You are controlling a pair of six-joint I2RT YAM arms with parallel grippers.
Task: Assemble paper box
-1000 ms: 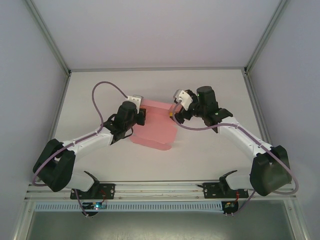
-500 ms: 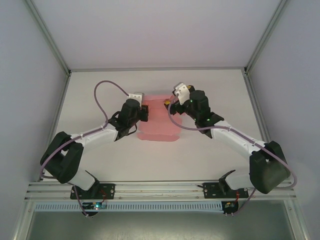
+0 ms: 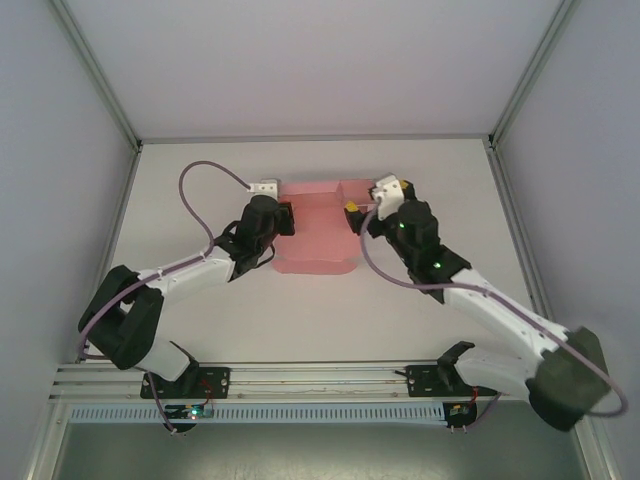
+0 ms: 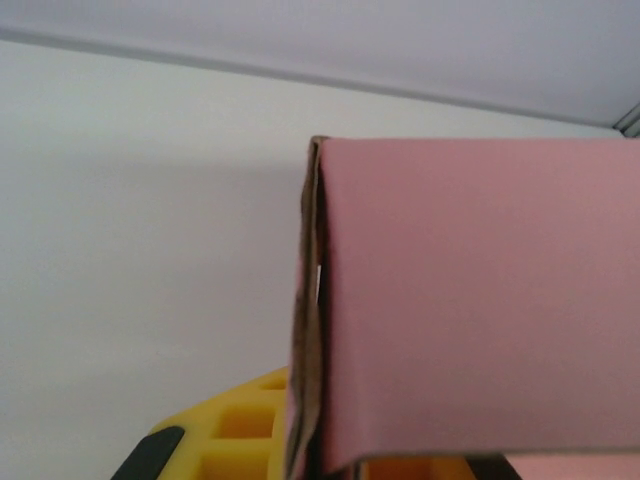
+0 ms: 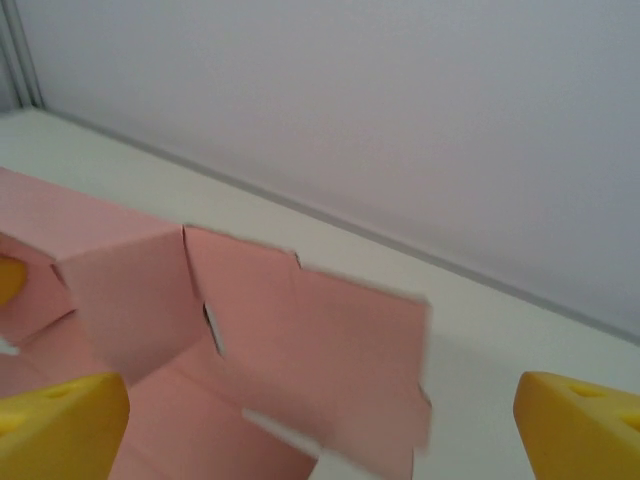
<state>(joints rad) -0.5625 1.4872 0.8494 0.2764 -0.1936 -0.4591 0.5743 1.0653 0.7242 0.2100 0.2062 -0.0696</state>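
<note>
I am keeping my left claw (image 3: 286, 218) clenched on the folded left edge of the thin pink die-cut card box (image 3: 318, 235), now squared on the white table (image 3: 450, 180); my right claw (image 5: 320, 415), fully released, is shifting outward beside the far-right flap (image 3: 352, 189), folding pending

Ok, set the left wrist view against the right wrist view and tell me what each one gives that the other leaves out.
Left wrist: the left gripper shut on a folded edge of the paper box, the card's doubled layers seen close up. Right wrist: the right gripper with jaws wide apart, holding nothing, and raised notched flaps. Both: pink card, white table, pale back wall.
</note>
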